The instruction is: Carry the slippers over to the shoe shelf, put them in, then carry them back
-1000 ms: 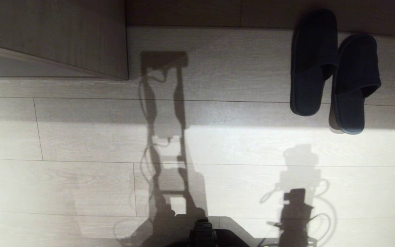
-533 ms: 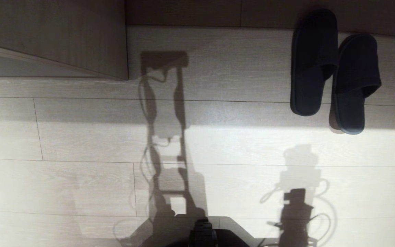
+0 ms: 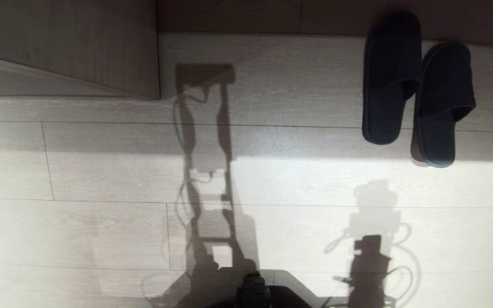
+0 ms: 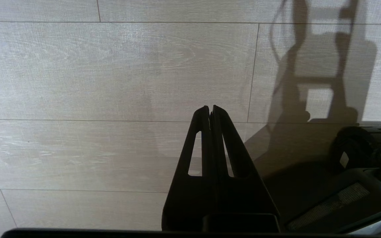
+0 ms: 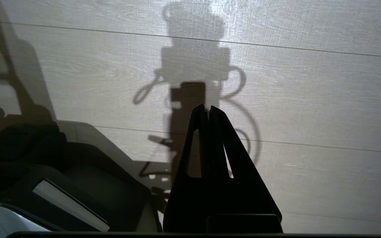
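We see the slippers point(image 3: 417, 85) lying side by side on the pale wood floor point(image 3: 101, 179), ahead to our right. Our left gripper point(image 4: 210, 109) and right gripper point(image 5: 206, 108) hang over bare floor, jaws closed, holding nothing.

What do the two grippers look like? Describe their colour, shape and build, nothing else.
The left gripper and the right gripper look alike: matte black, each with two long flat fingers tapering from a broad base to a narrow tip. Every finger has a slim elongated slot cut through it. No markings or cables show on them.
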Available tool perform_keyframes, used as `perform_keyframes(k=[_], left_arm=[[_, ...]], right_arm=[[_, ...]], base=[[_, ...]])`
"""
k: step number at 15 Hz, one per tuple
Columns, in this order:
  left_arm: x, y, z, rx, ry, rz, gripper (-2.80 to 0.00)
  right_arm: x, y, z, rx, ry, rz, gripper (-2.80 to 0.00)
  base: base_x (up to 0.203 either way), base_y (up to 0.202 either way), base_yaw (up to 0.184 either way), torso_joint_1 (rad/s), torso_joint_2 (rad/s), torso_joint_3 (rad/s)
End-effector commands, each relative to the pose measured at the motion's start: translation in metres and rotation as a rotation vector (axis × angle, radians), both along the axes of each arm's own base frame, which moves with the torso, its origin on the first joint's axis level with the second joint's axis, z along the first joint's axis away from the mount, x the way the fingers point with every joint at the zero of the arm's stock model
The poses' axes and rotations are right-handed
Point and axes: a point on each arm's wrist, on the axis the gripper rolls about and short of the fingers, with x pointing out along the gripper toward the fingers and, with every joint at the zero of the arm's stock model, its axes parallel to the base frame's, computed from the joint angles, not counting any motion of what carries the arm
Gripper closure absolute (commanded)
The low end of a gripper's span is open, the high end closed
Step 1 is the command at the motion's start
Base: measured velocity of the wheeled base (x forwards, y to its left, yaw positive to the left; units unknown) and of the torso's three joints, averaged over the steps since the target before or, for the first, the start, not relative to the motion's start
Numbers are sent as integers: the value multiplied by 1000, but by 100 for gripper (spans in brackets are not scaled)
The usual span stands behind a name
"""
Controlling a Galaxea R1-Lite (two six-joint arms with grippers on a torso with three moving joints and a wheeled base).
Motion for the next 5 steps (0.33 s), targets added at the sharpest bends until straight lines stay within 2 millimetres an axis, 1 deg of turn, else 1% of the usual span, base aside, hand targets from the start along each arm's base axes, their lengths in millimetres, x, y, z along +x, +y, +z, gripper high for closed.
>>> perform_keyframes(k=[1, 5], left_arm=[[0, 0, 0, 0, -1, 1, 0], [0, 0, 0, -1, 0, 1, 0]], right_arm=[[0, 0, 0, 1, 3, 0, 0], [0, 0, -1, 5, 4, -1, 0]], base=[[0, 0, 0, 0, 0, 0], [0, 0, 0, 0, 0, 0]])
